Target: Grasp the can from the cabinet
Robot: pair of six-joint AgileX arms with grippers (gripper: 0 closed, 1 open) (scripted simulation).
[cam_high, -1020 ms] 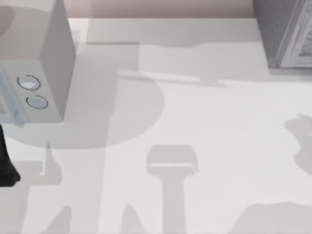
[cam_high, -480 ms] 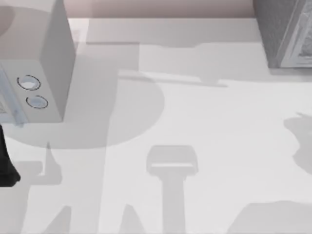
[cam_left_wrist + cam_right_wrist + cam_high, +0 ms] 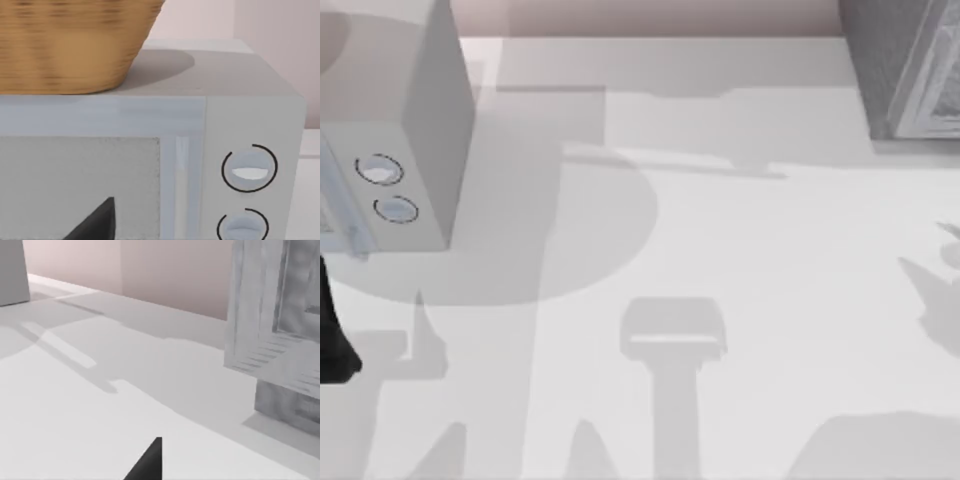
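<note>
The cabinet (image 3: 880, 60), a dark grey speckled box with a paler framed front (image 3: 930, 90), stands at the table's back right corner. In the right wrist view its whitish frame (image 3: 260, 315) rises close ahead, and a dark tip of my right gripper (image 3: 150, 462) pokes in over the bare table short of it. The can is hidden. My left arm (image 3: 332, 330) sits parked at the table's left edge, with my left gripper (image 3: 97, 225) just in front of the light grey box's door.
A light grey box with two round dials (image 3: 390, 185) stands at the back left, and a woven basket (image 3: 65, 45) rests on top of it. A pale wall (image 3: 650, 15) runs behind the table. The white tabletop (image 3: 720, 250) stretches between box and cabinet.
The arm shadow at the table's right edge has shifted slightly and changed shape. The left arm and both boxes have stayed put.
</note>
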